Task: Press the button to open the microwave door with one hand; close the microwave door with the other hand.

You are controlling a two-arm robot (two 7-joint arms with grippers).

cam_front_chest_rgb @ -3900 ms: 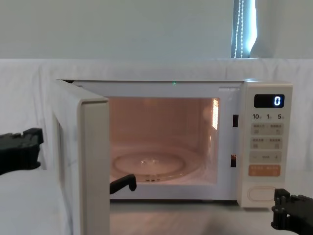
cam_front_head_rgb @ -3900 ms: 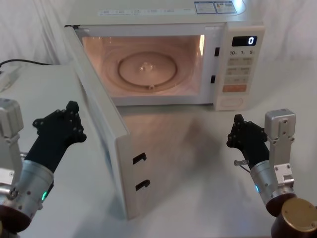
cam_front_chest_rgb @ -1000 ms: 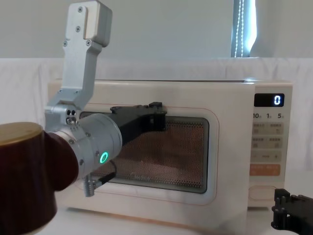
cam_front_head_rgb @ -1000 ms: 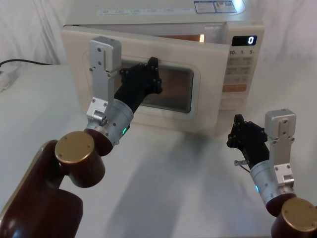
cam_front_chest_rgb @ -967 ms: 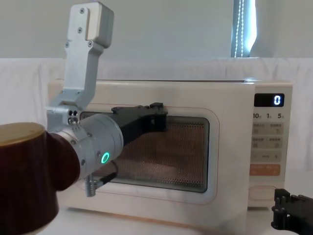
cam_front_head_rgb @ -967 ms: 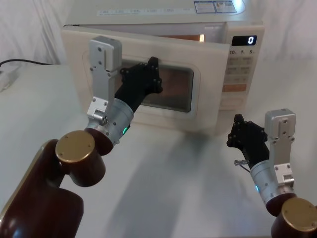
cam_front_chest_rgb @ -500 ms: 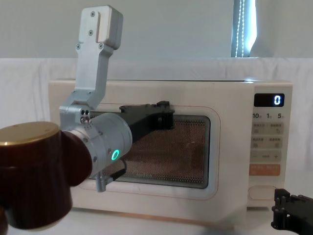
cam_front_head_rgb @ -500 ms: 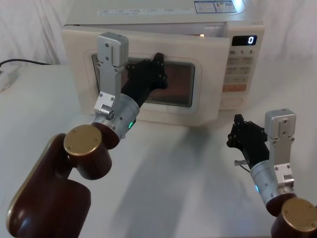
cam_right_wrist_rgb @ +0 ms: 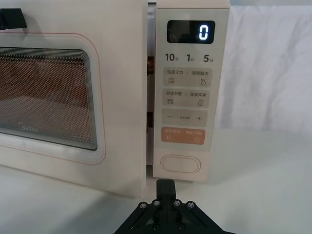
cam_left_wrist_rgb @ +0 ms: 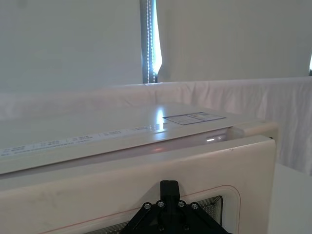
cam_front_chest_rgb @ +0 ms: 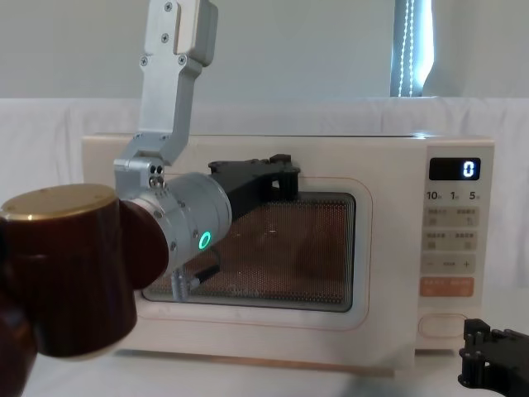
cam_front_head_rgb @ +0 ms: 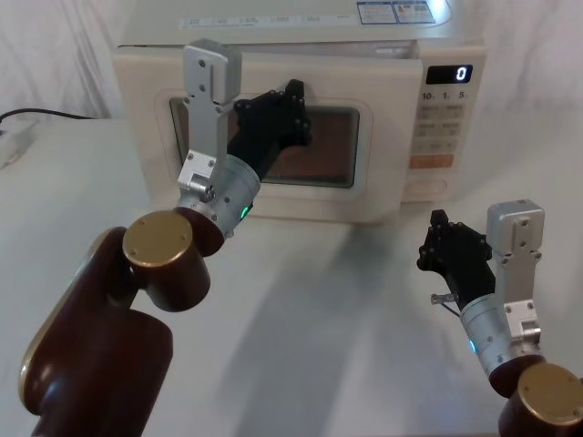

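Head view: left pincer (cam_front_head_rgb: 290, 105) pressing on the microwave door (cam_front_head_rgb: 355, 196), fingers seemingly together; door nearly flush, a sliver left to latch. Right pincer (cam_front_head_rgb: 444, 250) idles over the bench (cam_front_head_rgb: 364, 300), fingers shut.

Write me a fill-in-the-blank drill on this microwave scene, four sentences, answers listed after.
1. The left tool presses against the microwave ____.
2. The display shows the digit ____.
3. The pill-shaped button sits directly below the ____ rectangular button.
4. The right tool waits in front of the control panel, resting near the ____.

Answers: door; 0; orange; table
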